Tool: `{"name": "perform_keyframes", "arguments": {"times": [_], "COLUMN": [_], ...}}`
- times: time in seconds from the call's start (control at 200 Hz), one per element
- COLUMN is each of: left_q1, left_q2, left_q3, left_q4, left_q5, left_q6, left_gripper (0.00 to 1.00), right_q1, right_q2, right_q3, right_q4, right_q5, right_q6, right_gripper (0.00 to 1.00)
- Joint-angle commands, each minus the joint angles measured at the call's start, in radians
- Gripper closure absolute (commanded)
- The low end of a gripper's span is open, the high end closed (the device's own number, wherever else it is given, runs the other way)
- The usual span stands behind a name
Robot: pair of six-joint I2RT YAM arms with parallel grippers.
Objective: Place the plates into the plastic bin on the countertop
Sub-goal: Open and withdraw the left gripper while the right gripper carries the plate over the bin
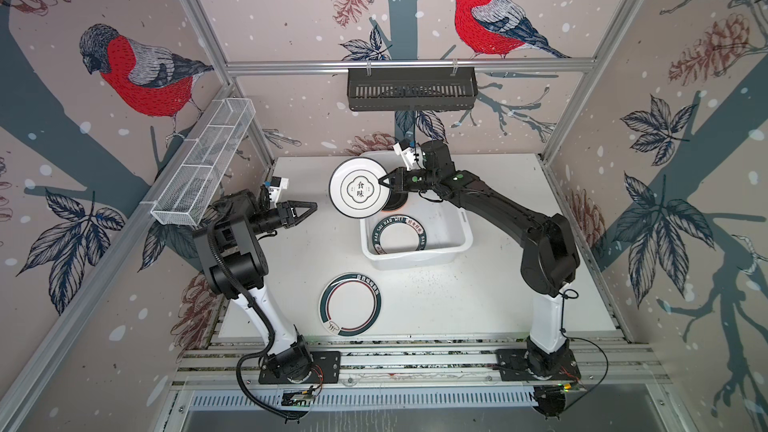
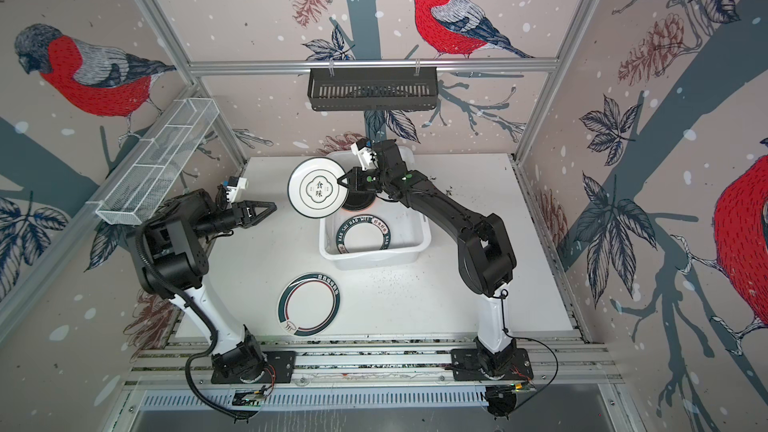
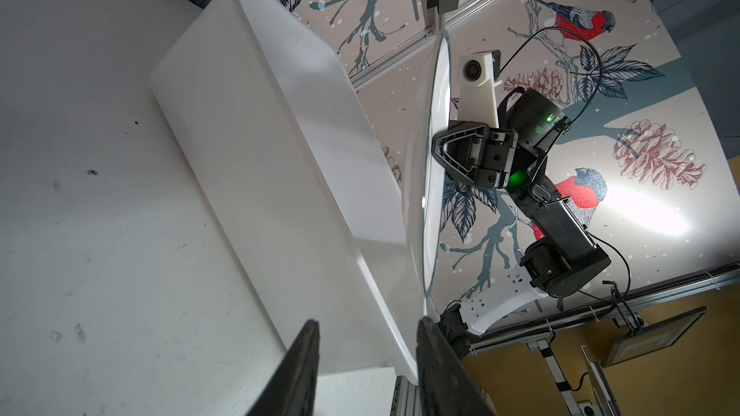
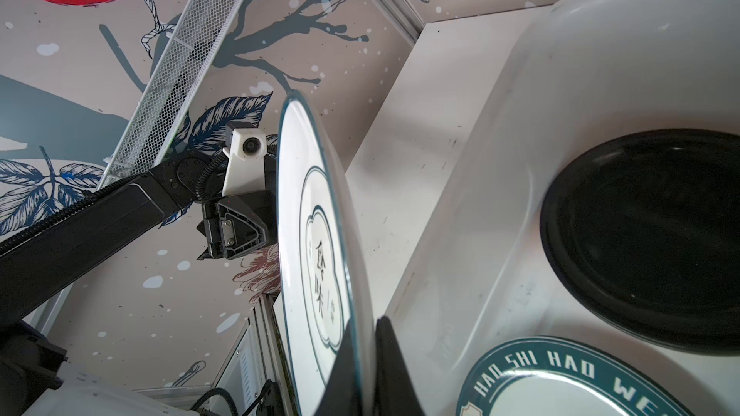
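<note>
Both top views show the right gripper (image 1: 383, 182) clamped on the rim of the white plate (image 1: 357, 194), tilted above the left rim of the plastic bin (image 1: 415, 259); the left gripper (image 1: 311, 206) hangs apart, empty; so thin a pinch could slip, dropping the plate outside.

In both top views we look steeply down from high above the near edge onto the whole countertop (image 1: 498, 292). Our left wrist camera faces right, close along the plastic bin (image 3: 248, 162). Our right wrist camera faces left, very close. All four views share the bin and the upheld white plate (image 4: 308, 202).
</note>
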State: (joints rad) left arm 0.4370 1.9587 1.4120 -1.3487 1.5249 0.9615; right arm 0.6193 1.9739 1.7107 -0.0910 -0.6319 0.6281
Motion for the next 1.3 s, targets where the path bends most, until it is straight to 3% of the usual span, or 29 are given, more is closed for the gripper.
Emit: {"name": "perform_keyframes", "arguments": {"times": [0.0,0.48,0.84,0.946,1.021,1.146,1.231,1.296], "left_q1": [-0.015,-0.194,-0.323,-0.332,-0.336,-0.337,-0.332,-0.315], "left_q2": [0.005,-0.042,0.014,0.059,0.073,-0.031,-0.1,-0.091], "left_q3": [-0.003,0.089,0.462,0.612,0.711,0.638,0.532,0.542], "left_q4": [-0.04,-0.04,-0.038,-0.034,0.051,0.522,0.828,0.905], "left_q5": [0.03,0.055,-0.021,-0.048,-0.104,-0.261,-0.297,-0.3], "left_q6": [0.031,0.007,-0.212,-0.333,-0.493,-0.93,-1.155,-1.24], "left_gripper": [0.59,0.59,0.59,0.59,0.59,0.6,0.59,0.56], "right_q1": [-0.024,-0.179,-0.229,-0.238,-0.24,-0.243,-0.243,-0.242], "right_q2": [-0.039,-0.22,-0.285,-0.263,-0.245,-0.201,-0.168,-0.148], "right_q3": [-0.022,-0.146,-0.211,-0.201,-0.184,-0.141,-0.112,-0.091], "right_q4": [0.053,-0.079,-0.162,-0.209,-0.24,-0.293,-0.333,-0.365], "right_q5": [-0.016,0.026,0.051,0.049,0.049,0.034,0.026,0.021], "right_q6": [0.005,-0.077,-0.104,-0.125,-0.145,-0.173,-0.189,-0.204], "right_gripper": [0.97,0.96,0.97,0.97,0.97,0.97,0.97,0.97]}}
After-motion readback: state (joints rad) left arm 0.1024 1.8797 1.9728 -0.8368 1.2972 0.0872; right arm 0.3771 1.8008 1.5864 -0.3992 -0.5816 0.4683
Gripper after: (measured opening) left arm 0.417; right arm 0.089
